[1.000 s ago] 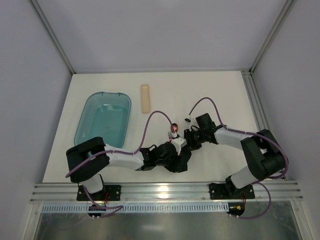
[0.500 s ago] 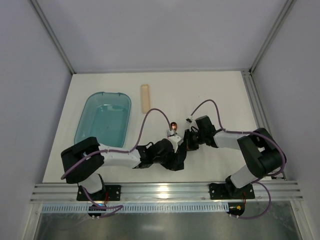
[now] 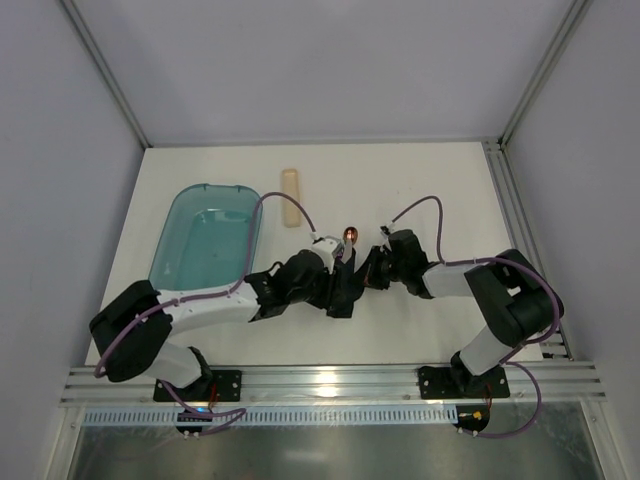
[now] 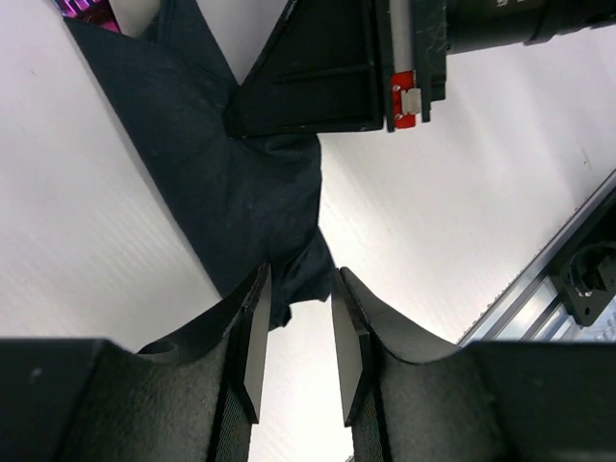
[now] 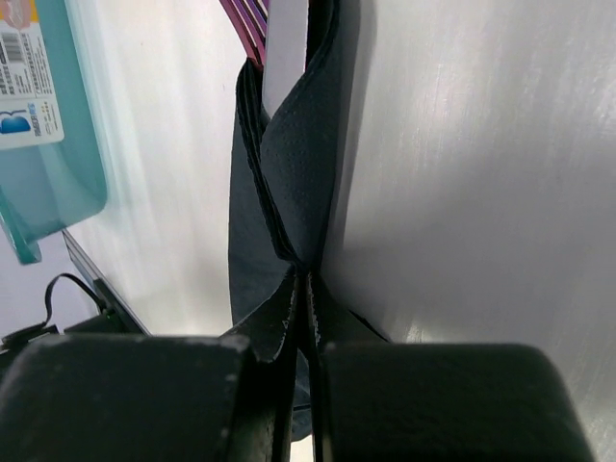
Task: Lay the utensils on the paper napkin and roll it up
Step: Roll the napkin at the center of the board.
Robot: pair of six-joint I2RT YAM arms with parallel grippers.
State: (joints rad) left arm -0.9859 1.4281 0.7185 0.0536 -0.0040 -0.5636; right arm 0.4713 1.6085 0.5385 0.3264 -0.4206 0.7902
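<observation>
Dark navy and creased, the paper napkin (image 4: 241,183) lies bunched into a loose twist on the white worktop (image 3: 440,190), between the two arms. Nearest the bases, the left tool (image 4: 298,318) straddles the napkin's near tail. Its jaws are apart, with a pad on either side of the paper, not pinching it. Just beyond, the right tool (image 5: 300,308) is clamped tight on the napkin's side near the middle, a fold of the sheet pressed flat between its fingers. The utensils (image 5: 248,13) sit inside the wrap, with only their iridescent ends poking out at the far side. The spoon (image 3: 349,235) shows its coppery bowl just past the tools.

The step looks like tightening the roll. To do it well, the right tool should probably act as the anchor, holding its fold low against the worktop. The left should close on the tail before any pull, since thin paper slips or tears if dragged half-gripped. Turning about the cutlery's long axis, not across it, should stop the pieces sliding out of the open far end. The teal tub (image 3: 205,245) and, farther back, the beige stick (image 3: 290,196) lie well apart from the work.
</observation>
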